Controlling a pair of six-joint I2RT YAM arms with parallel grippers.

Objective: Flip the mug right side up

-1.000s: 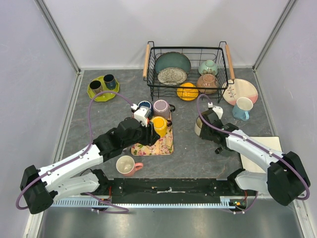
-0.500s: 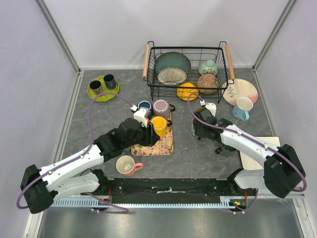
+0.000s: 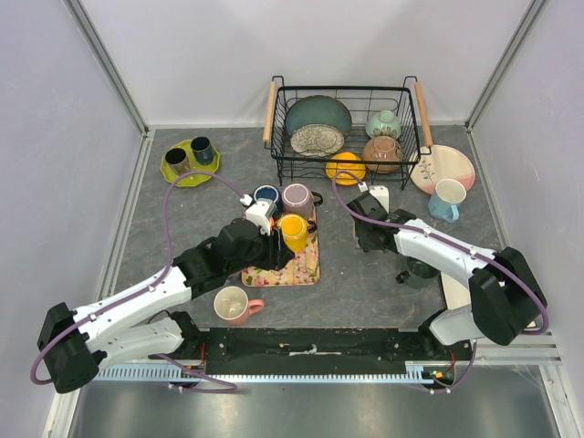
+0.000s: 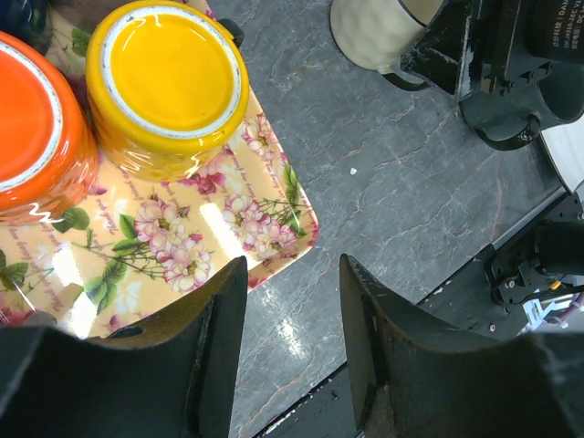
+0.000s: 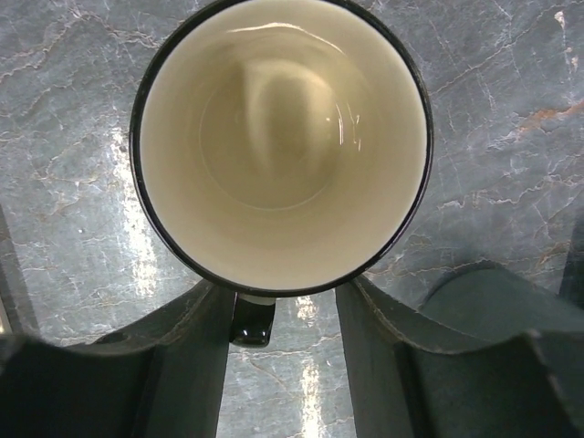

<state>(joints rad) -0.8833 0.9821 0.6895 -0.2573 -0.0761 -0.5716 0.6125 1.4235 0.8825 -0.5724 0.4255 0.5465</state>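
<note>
We see our right gripper (image 5: 281, 306) spread open, seemingly not pinching the handle (image 5: 253, 321) between its fingers (image 5: 173, 365); the cream mug (image 5: 278, 137) just ahead stands mouth up.

Left gripper (image 3: 276, 248) over floral tray (image 3: 306, 269), right gripper (image 3: 365, 232) low beside the tray

I'm viewing the grey table (image 3: 182, 233).
It's carrying 1 wire basket (image 3: 269, 111), floral tray (image 3: 301, 267), green plate (image 3: 182, 178), pink plate (image 3: 449, 162), pink mug (image 3: 232, 304), blue mug (image 3: 447, 201), cream mug (image 4: 365, 41).
</note>
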